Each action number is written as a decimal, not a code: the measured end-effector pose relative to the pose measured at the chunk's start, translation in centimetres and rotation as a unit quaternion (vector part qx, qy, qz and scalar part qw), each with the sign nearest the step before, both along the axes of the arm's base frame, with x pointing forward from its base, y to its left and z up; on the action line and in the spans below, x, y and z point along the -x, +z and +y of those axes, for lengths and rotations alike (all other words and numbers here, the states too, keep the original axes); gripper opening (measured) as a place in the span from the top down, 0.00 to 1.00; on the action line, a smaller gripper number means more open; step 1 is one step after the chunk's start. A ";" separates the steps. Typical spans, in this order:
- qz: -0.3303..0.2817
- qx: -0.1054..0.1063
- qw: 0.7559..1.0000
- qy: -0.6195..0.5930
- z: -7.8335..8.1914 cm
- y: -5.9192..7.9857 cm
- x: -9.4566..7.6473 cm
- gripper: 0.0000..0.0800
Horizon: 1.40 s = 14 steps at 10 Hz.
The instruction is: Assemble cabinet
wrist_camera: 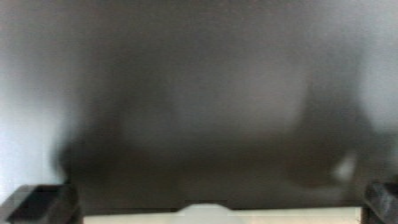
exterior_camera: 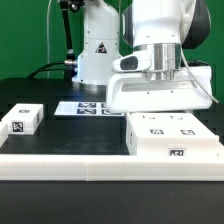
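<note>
The cabinet body (exterior_camera: pixel 175 135) is the largest white block, with square tags on its top and front, on the exterior view's right. A smaller white tagged part (exterior_camera: pixel 22 120) lies at the exterior view's left. My gripper (exterior_camera: pixel 155 108) is lowered just behind the body's back edge, and its fingertips are hidden in the exterior view. In the blurred wrist view the gripper (wrist_camera: pixel 210 205) shows two dark fingers (wrist_camera: pixel 36 205) far apart at the picture's edges. A white surface with a small bump (wrist_camera: pixel 214 214) lies between them. The jaws stand open.
The marker board (exterior_camera: pixel 85 107) lies flat behind the parts, in front of the robot's base (exterior_camera: pixel 95 55). A low white ledge (exterior_camera: pixel 90 162) runs along the front of the dark table.
</note>
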State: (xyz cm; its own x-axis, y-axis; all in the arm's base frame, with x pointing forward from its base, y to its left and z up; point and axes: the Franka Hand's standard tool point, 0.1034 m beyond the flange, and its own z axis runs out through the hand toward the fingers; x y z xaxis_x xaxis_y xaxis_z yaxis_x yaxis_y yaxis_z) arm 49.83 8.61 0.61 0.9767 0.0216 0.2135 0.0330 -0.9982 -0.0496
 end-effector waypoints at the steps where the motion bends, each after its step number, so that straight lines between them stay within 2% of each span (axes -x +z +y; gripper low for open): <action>1: -0.001 0.003 1.000 0.000 -0.5 0.0 -0.1 0.00; 3: -0.002 0.009 1.000 0.002 -1.5 0.0 -0.3 0.00; 6: -0.002 0.008 1.000 0.006 -1.1 0.0 -0.2 0.00; 7: -0.002 0.008 1.000 0.006 -1.0 0.0 -0.2 0.15; 8: -0.002 0.008 1.000 0.007 -1.0 0.0 -0.2 0.15; 9: -0.002 0.009 1.000 0.008 -1.0 0.0 -0.2 0.38; 10: -0.002 0.009 1.000 0.009 -1.0 -0.1 -0.1 0.55; 11: -0.003 0.010 1.000 0.012 -1.1 0.0 -0.1 0.55; 12: -0.005 0.011 1.000 0.016 -1.2 0.0 -0.1 0.74; 14: -0.005 0.011 1.000 0.016 -1.1 0.0 -0.1 0.74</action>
